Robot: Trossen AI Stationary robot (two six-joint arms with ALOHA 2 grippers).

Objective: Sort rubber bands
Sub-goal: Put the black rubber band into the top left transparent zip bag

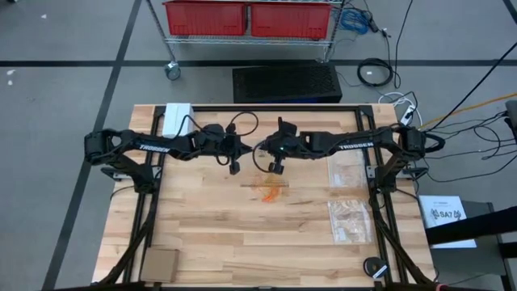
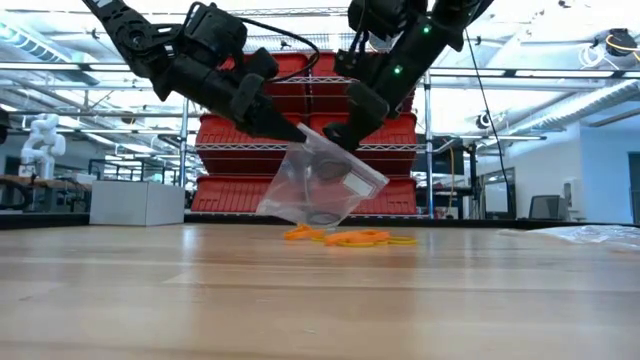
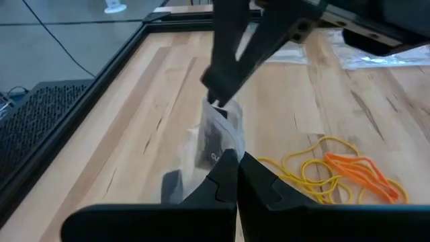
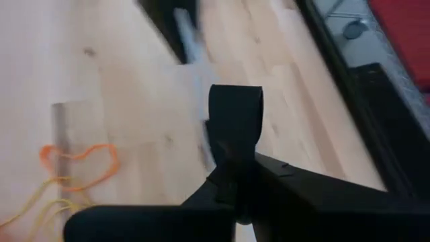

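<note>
A small clear plastic bag (image 2: pixel 320 185) hangs between my two grippers over the middle of the table, with dark loops (image 2: pixel 322 214) showing inside it. My left gripper (image 2: pixel 293 130) and my right gripper (image 2: pixel 343 137) are both shut on its upper end. Orange and yellow rubber bands (image 1: pixel 271 190) lie in a loose heap on the wood just nearer than the grippers; the same rubber bands (image 3: pixel 349 171) show in the left wrist view. My left gripper pinches the bag's upper edge (image 3: pixel 225 149) between its two fingers, coming from the table's left and slanting down. The bag hangs tilted below the fingers, clear of the table. My right gripper pinches the bag's upper edge (image 3: pixel 218 111) close beside the left one, slanting down from the table's right. How many layers it has cannot be told.
Two more clear bags (image 1: pixel 347 171) (image 1: pixel 349 221) lie flat at the table's right. A white box (image 1: pixel 176 120) stands at the far left corner, a brown card (image 1: pixel 160 264) at the near left, and a small black round thing (image 1: pixel 374 267) at the near right.
</note>
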